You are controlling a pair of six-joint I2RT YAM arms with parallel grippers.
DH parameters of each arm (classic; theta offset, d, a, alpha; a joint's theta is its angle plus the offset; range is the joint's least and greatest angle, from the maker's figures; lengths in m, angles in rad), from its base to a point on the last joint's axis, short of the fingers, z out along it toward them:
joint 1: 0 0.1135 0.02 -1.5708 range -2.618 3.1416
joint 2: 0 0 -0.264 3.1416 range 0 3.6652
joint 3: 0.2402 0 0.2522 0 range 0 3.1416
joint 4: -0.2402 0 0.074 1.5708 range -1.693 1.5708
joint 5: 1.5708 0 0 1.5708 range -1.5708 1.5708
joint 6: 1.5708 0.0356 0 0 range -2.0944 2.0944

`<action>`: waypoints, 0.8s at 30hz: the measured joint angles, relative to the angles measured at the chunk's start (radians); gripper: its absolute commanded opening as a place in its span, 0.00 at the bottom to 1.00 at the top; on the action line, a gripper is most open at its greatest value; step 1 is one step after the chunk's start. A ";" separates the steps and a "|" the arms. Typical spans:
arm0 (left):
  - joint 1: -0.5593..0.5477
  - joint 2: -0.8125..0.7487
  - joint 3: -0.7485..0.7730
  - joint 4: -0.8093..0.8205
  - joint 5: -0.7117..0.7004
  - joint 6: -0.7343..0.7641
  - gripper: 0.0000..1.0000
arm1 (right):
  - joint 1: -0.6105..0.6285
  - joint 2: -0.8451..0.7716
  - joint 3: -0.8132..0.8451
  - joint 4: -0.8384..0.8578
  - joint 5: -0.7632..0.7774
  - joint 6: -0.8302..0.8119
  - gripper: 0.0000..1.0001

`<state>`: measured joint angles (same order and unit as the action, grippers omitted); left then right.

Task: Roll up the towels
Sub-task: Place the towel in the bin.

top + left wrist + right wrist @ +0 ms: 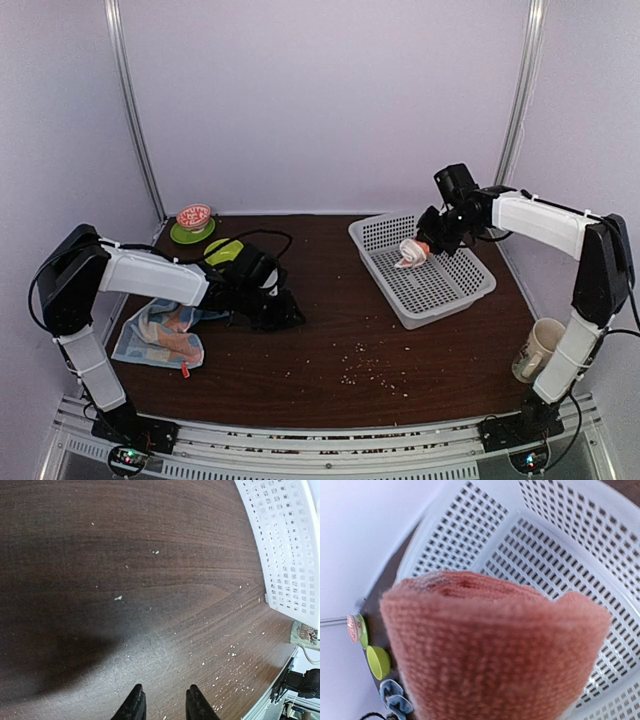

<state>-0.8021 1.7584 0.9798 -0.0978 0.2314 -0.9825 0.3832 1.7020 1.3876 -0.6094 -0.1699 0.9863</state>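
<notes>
View from above of a dark wooden table (330,340) with two black-and-white robot arms, described left to right, with every place given from the white perforated basket (380,278) on the table's right half.

Far left of the basket, the blue towel (160,335) lies rumpled and flat on the wood, not rolled. Behind it, also well left of the basket, stand a red-patterned bowl on a green saucer (193,218) and a lime bowl (222,250).

Between the blue towel and the basket, the left gripper (285,315) hangs low over bare wood. Its wrist camera shows the two black fingers (135,702) a little apart with nothing between them, the basket's edge (285,545) off to the side. Pale crumbs (370,375) speckle the table just in front of the basket.

Above the basket's back half, the right gripper (425,248) pinches the orange towel (412,252), wound into a roll and lifted off the basket floor. (In the right wrist view the roll (495,650) fills most of the frame, hiding the fingers, with the basket's mesh (560,555) behind it.)

Right of the basket, a pale mug (535,350) sits beside the right arm.
</notes>
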 measured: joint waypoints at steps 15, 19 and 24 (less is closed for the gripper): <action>0.008 0.000 0.043 -0.047 -0.011 0.018 0.29 | -0.047 0.354 0.136 0.288 0.056 0.150 0.06; 0.018 0.008 0.052 -0.055 -0.011 0.024 0.29 | -0.047 0.391 0.221 0.292 0.077 0.170 0.07; 0.024 0.036 0.063 -0.063 -0.010 0.030 0.29 | -0.047 0.439 0.307 0.292 0.086 0.182 0.07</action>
<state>-0.7776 1.7943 1.0431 -0.1612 0.2214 -0.9524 0.3359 2.1410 1.6951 -0.3176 -0.0841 1.1679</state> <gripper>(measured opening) 0.289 0.204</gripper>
